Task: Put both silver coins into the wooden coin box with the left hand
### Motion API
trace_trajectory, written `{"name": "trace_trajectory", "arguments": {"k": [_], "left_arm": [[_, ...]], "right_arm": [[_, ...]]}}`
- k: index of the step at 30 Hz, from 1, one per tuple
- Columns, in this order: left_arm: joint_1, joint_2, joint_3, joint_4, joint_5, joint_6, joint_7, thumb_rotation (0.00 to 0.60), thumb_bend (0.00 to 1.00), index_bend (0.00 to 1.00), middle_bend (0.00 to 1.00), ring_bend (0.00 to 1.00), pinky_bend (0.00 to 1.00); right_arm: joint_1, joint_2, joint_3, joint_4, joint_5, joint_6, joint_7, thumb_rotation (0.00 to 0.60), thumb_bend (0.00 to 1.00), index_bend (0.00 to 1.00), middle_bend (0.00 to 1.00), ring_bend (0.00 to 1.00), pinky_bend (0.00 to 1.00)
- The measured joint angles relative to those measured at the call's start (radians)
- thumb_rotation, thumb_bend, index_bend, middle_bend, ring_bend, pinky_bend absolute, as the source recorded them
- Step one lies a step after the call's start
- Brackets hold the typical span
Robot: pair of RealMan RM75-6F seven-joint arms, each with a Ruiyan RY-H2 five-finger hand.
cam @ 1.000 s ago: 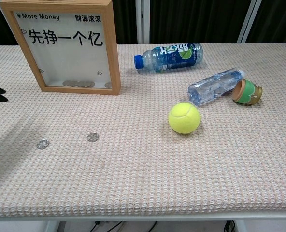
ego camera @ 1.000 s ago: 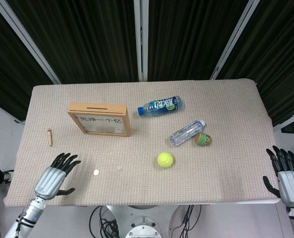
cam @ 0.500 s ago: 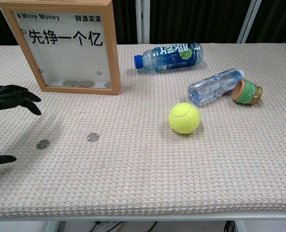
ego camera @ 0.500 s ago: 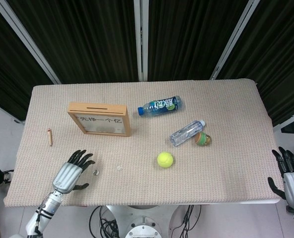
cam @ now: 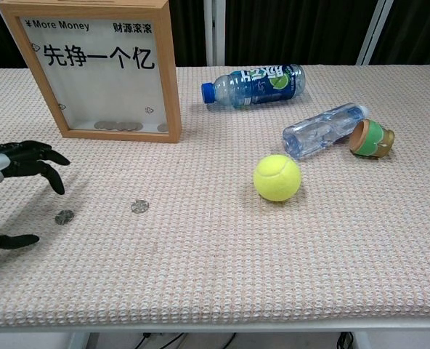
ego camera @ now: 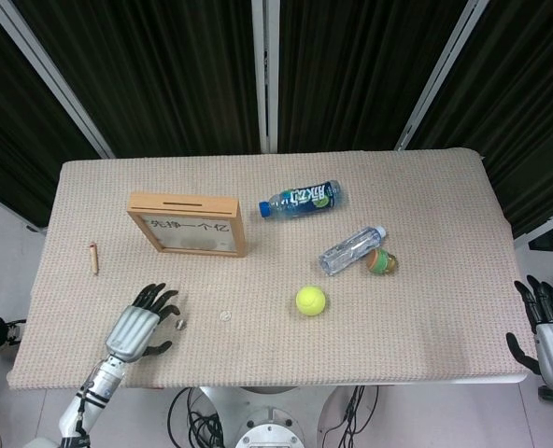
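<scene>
Two silver coins lie flat on the mat near the front left: one coin [cam: 65, 216] [ego camera: 180, 324] just beside my left hand, the other coin [cam: 139, 206] [ego camera: 225, 316] further right. The wooden coin box [ego camera: 189, 224] [cam: 102, 69] stands upright behind them, slot on top, several coins inside. My left hand [ego camera: 139, 326] [cam: 15, 171] hovers open over the mat, fingers arched above and left of the nearer coin, thumb [cam: 11, 241] low in front, holding nothing. My right hand [ego camera: 549, 325] hangs open off the table's right edge.
A yellow tennis ball [ego camera: 310, 300] sits mid-table. A blue bottle [ego camera: 300, 200] and a clear bottle [ego camera: 350, 249] lie on their sides behind it, with a small green-banded cup [ego camera: 382, 262] tipped over. A short wooden peg [ego camera: 93, 258] lies at the far left.
My left hand has moved right across the front of the mat until its fingers arch beside the nearer coin. The right hand has slid slightly outward at the table's edge.
</scene>
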Motion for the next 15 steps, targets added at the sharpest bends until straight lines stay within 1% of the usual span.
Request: {"name": "trace_trajectory", "arguments": {"k": [7, 15], "left_arm": [[-0.009, -0.022, 0.006, 0.025, -0.003, -0.007, -0.010, 0.600, 0.21, 0.36, 0.14, 0.02, 0.09], [-0.009, -0.041, 0.010, 0.051, -0.024, -0.016, -0.011, 0.600, 0.22, 0.41, 0.14, 0.02, 0.09]], "right_arm": [[0.002, 0.006, 0.000, -0.004, 0.004, -0.007, 0.001, 0.600, 0.29, 0.00, 0.00, 0.00, 0.00], [-0.001, 0.009, 0.008, -0.008, 0.007, 0.005, 0.010, 0.600, 0.30, 0.00, 0.00, 0.00, 0.00]]}}
